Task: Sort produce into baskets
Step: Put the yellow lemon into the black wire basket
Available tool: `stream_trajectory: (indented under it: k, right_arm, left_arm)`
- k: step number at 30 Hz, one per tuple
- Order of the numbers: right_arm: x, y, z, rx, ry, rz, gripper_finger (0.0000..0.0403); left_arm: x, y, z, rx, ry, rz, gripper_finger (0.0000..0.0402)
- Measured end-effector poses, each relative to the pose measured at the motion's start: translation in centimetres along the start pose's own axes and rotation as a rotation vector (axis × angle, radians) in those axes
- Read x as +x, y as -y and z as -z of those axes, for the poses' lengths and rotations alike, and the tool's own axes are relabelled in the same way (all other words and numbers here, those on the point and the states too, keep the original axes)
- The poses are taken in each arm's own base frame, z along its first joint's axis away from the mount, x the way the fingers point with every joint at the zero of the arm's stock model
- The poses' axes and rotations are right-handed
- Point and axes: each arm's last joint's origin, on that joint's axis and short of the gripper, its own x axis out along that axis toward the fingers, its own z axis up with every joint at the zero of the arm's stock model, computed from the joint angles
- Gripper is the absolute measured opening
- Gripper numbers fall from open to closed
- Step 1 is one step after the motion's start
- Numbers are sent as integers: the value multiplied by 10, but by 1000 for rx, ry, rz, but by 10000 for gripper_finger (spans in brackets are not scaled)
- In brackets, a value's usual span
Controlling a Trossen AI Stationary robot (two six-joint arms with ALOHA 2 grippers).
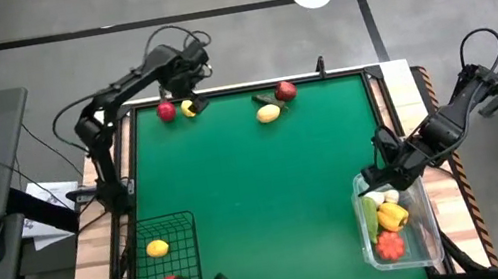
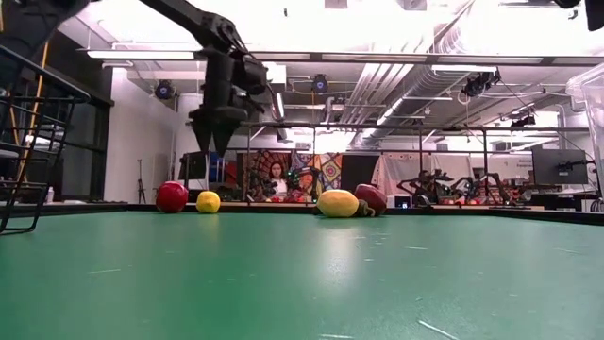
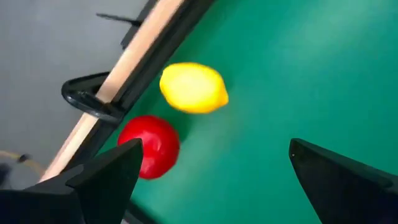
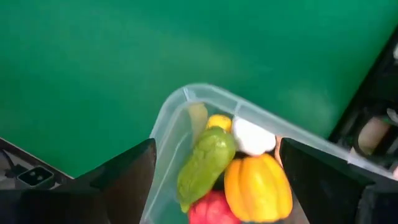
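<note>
my left arm reaches to the table's far left corner, its dark two-finger left gripper (image 1: 190, 100) pointing down, fingers spread wide. my right arm bends over the near right side, right gripper (image 1: 377, 179) spread too.

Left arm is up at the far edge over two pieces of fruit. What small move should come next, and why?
Probably lower the open left gripper onto the yellow lemon and close. It hovers above the lemon and the red apple, both loose by the table's far edge, nothing held. The right gripper stands open over the clear basket.
</note>
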Motion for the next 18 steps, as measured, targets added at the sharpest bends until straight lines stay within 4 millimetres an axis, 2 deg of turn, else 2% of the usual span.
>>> stream_trajectory:
  k: [6,12,18]
  right_arm:
    - [0,-1,-3,-10,91,-22,332]
    - [0,-1,-3,-10,99,-24,332]
    - [0,-1,-3,-11,99,-24,332]
  left_arm:
    - [22,12,-24,13,-104,-5,390]
    - [34,38,-48,84,-160,-46,390]
    - [54,52,-61,105,-221,-65,390]
